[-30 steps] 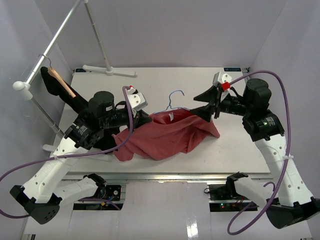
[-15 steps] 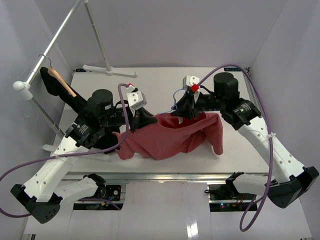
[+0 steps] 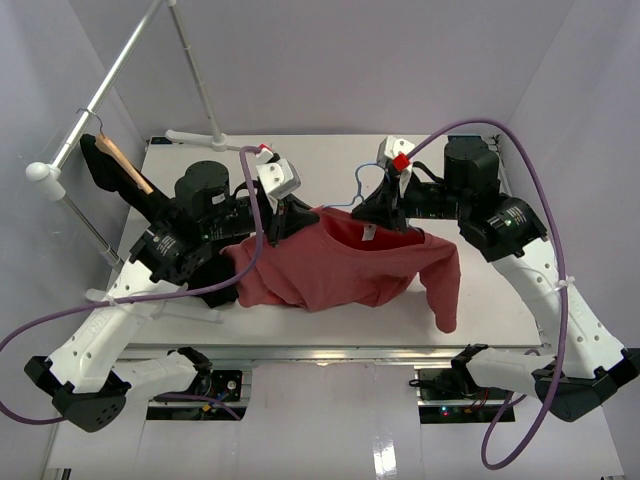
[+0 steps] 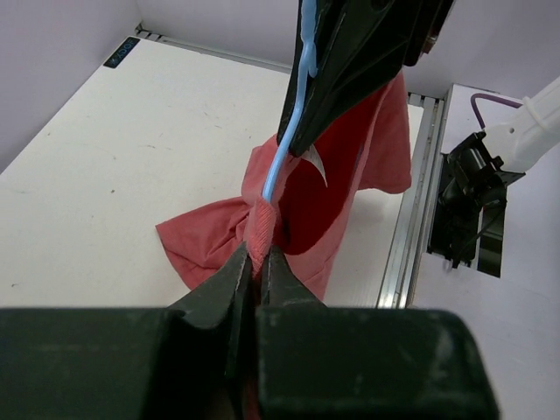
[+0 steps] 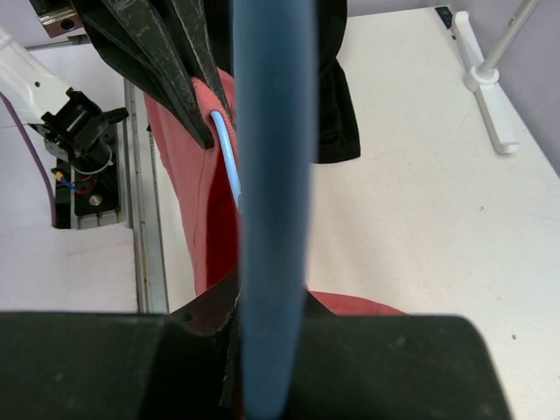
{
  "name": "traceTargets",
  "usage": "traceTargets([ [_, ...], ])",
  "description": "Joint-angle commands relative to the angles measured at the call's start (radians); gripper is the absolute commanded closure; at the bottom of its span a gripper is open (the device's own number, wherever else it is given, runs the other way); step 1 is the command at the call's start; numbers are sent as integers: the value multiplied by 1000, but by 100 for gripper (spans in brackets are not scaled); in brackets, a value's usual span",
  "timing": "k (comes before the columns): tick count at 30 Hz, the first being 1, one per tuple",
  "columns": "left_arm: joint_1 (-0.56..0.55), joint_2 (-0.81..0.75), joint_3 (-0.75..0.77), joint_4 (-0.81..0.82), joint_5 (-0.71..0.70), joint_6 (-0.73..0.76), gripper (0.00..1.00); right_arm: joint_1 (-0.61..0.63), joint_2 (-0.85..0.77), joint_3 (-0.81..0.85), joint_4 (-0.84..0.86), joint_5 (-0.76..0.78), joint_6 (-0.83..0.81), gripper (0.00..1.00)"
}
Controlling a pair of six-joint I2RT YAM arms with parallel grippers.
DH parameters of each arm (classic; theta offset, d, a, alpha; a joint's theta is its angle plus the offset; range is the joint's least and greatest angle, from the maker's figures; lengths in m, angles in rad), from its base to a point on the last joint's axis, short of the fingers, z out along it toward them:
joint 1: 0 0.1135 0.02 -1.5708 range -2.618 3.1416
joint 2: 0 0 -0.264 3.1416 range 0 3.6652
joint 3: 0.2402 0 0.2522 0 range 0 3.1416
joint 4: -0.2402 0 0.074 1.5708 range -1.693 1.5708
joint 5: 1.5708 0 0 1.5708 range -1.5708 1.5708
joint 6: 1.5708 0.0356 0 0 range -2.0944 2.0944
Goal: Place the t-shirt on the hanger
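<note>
The faded-red t-shirt [image 3: 340, 265] hangs lifted between my two grippers over the middle of the table, one sleeve drooping at the front right. My left gripper [image 3: 283, 218] [image 4: 256, 254] is shut on the bunched collar edge of the t-shirt [image 4: 302, 206]. The light-blue wire hanger [image 3: 356, 180] sits partly inside the neck opening, its hook sticking out behind. My right gripper [image 3: 385, 212] [image 5: 267, 302] is shut on the hanger [image 5: 271, 175], whose wire runs straight up between the jaws. In the left wrist view the hanger [image 4: 291, 122] descends into the collar just above my fingertips.
A white garment rack [image 3: 110, 85] stands along the left, its foot [image 3: 220, 140] at the table's back edge. A tan wooden hanger with a black garment [image 3: 115, 170] hangs on it. The table's metal front rail [image 4: 411, 236] lies close by.
My right gripper has swung in from the right and shut on the hanger. The t-shirt has been raised and spread, its right sleeve now dangling toward the front. My left gripper has shifted slightly back.
</note>
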Motion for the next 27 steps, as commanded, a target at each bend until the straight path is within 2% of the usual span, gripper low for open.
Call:
traceTargets([
  [1,23,-67,33,-98,-199,-38,73,-56,-50,57,-36,59,-13,92],
  [4,23,-77,41,-98,-188,-49,62,-58,-70,35,-45,36,-50,92],
  [11,23,-65,65,-136,-138,-56,57,-56,-104,5,-42,7,-67,92],
  [14,23,-60,65,-159,-166,-57,45,-57,-120,25,-43,-2,-63,92],
  [16,23,-54,69,-170,-223,-65,40,-59,-120,54,-42,20,-42,92],
  [21,23,-77,57,-186,-463,-75,38,-59,-85,173,-70,119,40,92],
  [27,23,-101,14,-204,-565,-51,36,-62,-107,178,-69,132,65,92],
])
